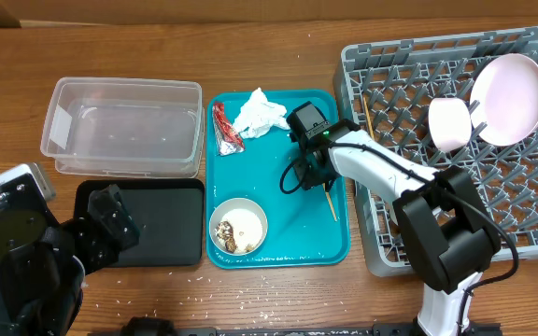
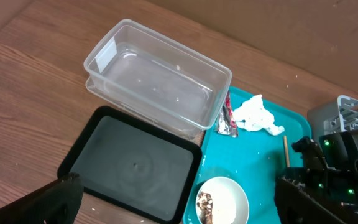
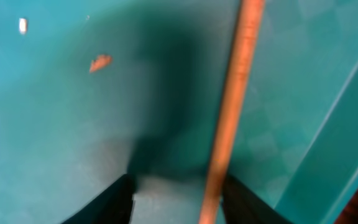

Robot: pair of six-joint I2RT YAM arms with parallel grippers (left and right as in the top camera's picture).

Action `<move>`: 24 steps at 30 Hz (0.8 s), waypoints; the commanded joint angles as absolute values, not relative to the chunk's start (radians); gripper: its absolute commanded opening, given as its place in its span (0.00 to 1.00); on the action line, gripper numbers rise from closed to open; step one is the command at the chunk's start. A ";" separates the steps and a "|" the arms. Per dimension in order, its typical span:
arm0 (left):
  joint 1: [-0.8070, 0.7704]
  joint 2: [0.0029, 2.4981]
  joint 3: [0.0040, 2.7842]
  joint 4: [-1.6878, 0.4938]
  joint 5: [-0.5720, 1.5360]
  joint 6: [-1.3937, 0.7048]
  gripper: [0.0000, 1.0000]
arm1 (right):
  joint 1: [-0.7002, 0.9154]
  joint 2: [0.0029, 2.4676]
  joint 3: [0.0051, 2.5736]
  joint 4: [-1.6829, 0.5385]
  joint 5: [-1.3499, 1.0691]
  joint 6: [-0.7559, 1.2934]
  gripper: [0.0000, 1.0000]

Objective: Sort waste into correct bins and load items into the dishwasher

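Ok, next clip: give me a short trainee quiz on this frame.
1. True or false: the plate is in the rack.
2. What lies beside the tissue on the teal tray? A) wrapper B) spoon C) cup
3. Fill in: the right hand, fingers open, straddles a ____.
Key: 1 true; 2 A; 3 chopstick.
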State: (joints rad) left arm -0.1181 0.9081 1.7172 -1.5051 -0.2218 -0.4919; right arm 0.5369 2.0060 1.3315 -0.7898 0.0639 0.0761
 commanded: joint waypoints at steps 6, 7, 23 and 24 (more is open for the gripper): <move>-0.125 0.909 1.720 -1.508 -0.239 -0.495 1.00 | 0.537 2.034 1.341 -0.856 0.049 0.075 0.04; -0.125 0.909 1.720 -1.508 -0.239 -0.495 1.00 | 0.537 2.031 1.349 -0.871 0.049 0.075 0.04; -0.125 0.909 1.720 -1.507 -0.239 -0.495 1.00 | 0.450 1.782 1.572 -0.997 0.215 0.081 0.04; -0.125 0.909 1.720 -1.507 -0.239 -0.495 1.00 | 0.435 1.781 1.572 -0.998 0.236 0.080 0.04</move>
